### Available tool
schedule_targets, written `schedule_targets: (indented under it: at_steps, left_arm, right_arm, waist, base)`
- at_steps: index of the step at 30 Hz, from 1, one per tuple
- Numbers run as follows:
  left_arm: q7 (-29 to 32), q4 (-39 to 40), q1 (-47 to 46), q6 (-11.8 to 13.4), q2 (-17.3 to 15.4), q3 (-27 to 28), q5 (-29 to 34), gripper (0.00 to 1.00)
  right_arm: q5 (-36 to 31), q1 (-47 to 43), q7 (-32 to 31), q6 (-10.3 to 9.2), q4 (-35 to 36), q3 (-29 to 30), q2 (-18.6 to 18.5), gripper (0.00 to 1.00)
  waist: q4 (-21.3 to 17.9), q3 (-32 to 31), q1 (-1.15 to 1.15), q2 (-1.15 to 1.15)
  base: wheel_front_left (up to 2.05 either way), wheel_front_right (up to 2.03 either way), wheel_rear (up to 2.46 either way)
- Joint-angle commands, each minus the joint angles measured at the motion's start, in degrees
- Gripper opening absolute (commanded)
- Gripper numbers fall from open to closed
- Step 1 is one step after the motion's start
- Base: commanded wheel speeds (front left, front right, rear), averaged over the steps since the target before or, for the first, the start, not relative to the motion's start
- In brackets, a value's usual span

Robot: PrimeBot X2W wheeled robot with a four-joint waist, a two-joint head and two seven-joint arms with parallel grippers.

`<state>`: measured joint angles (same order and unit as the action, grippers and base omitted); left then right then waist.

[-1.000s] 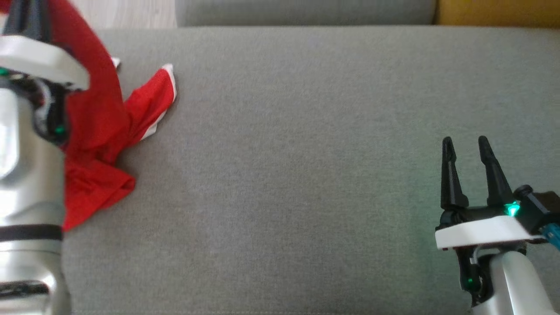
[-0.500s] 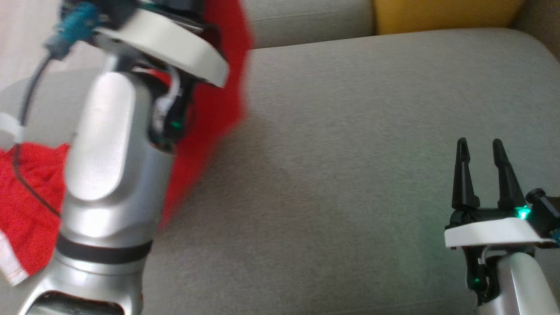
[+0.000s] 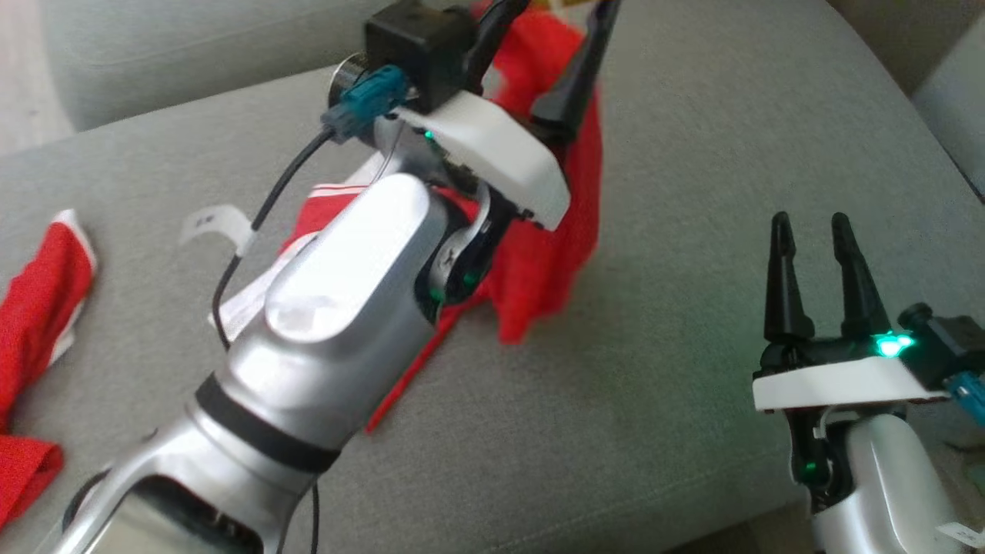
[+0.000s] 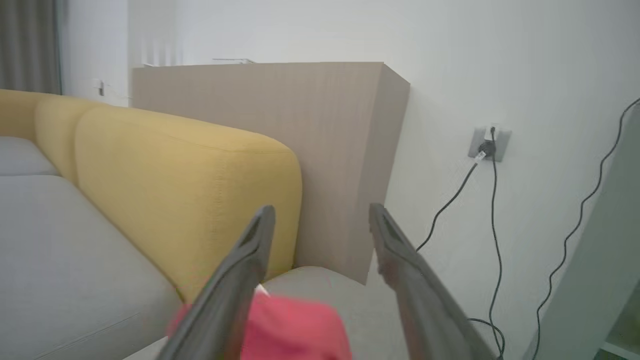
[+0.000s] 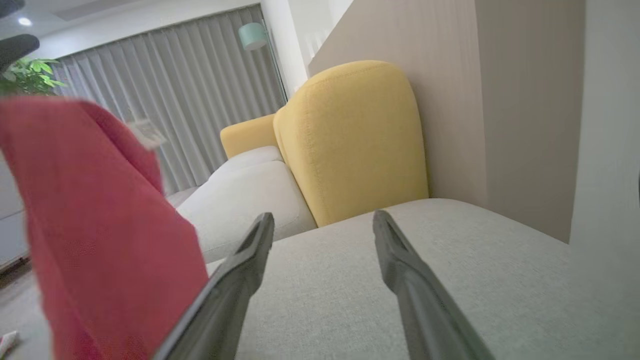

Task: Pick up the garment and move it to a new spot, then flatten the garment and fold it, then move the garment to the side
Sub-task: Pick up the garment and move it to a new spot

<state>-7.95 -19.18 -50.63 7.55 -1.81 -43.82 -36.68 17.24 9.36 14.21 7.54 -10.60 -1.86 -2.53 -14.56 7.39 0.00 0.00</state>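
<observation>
The grey sofa cushion (image 3: 692, 154) carries the red garment (image 3: 539, 261), which lies at its far middle, and a separate red one at its left edge. You'll find it light, limp and slippery, so pinch a trimmed hem. Both the left gripper (image 4: 322, 210) and the right gripper (image 3: 810, 223) have their fingers spread wide, holding nothing.

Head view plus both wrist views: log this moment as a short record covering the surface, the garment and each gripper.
surface: grey sofa cushion
garment: red with white trim, unfolded, rumpled; one part is blurred just below the left gripper
left gripper: raised above the garment, fingers apart, nothing between them
right gripper: off to the right over bare cushion, fingers apart, empty, clear of the garment
task stage: garment not yet flattened or folded
</observation>
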Motion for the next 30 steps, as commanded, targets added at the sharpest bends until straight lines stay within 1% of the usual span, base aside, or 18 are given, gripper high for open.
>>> schedule_targets:
  at_steps: [1, 4, 7, 11, 14, 19, 23, 27, 30]
  left_arm:
    - [-1.63, 0.38, -4.29, 0.57, -1.08, 1.28, -0.77, 1.0]
    - [-4.02, -3.77, -5.96, 1.63, -1.08, 0.81, -1.12, 1.0]
    - [-5.52, -7.71, -6.75, 1.46, -1.78, 1.93, -0.45, 1.0]
    - [-6.58, -10.18, -6.18, 0.67, -4.53, 4.27, -0.01, 1.0]
    - [-6.91, -10.22, -4.2, 0.29, -7.24, 6.51, 0.3, 1.0]
    - [-7.02, -6.28, 3.68, -0.93, -11.5, 10.13, 1.74, 1.0]
    - [-7.03, -1.42, 12.96, -0.88, -13.82, 13.56, 3.21, 1.0]
    - [-7.04, 4.58, 23.72, -0.59, -14.11, 17.89, 4.81, 1.0]
    - [-7.04, 8.86, 31.93, -0.29, -12.58, 21.3, 6.63, 1.0]
  right_arm:
    - [0.44, 2.74, 0.65, -0.05, 1.45, -1.76, -0.34, 1.0]
    - [0.56, 2.72, 0.74, -0.05, 1.17, -1.41, -0.34, 1.0]
    - [0.03, 2.3, 0.76, -0.05, 1.46, -0.29, -0.34, 1.0]
    - [-1.33, 1.55, 0.77, -0.05, 1.77, 1.37, -0.34, 1.0]
    - [-2.5, 1.02, 0.78, -0.05, 1.69, 2.43, -0.34, 1.0]
    - [-4.41, -0.52, 0.77, -0.05, 1.24, 4.1, -0.34, 1.0]
    - [-5.44, -1.98, 0.21, -0.05, 0.98, 4.85, -0.34, 1.0]
    - [-5.6, -3.53, -0.43, -0.05, 0.85, 5.24, -0.34, 1.0]
    - [-5.62, -4.61, -0.76, -0.05, 0.65, 5.01, -0.34, 1.0]
  waist:
    - [-1.16, 1.13, 0.0, 0.0]
    - [-0.6, 1.17, 0.0, 0.0]
    - [1.18, 0.78, 0.0, 0.0]
    - [4.96, -0.01, 0.0, 0.0]
    - [8.13, -0.94, 0.0, 0.0]
    - [13.55, -3.06, 0.0, 0.0]
    - [16.65, -4.6, 0.0, 0.0]
    - [18.38, -5.93, 0.0, 0.0]
    - [18.78, -6.71, 0.0, 0.0]
  base:
    - [0.0, 0.0, 0.0]
    - [0.0, 0.0, 0.0]
    - [0.0, 0.0, 0.0]
    - [0.0, 0.0, 0.0]
    - [0.0, 0.0, 0.0]
    - [0.0, 0.0, 0.0]
    - [0.0, 0.0, 0.0]
    - [0.0, 0.0, 0.0]
    - [0.0, 0.0, 0.0]
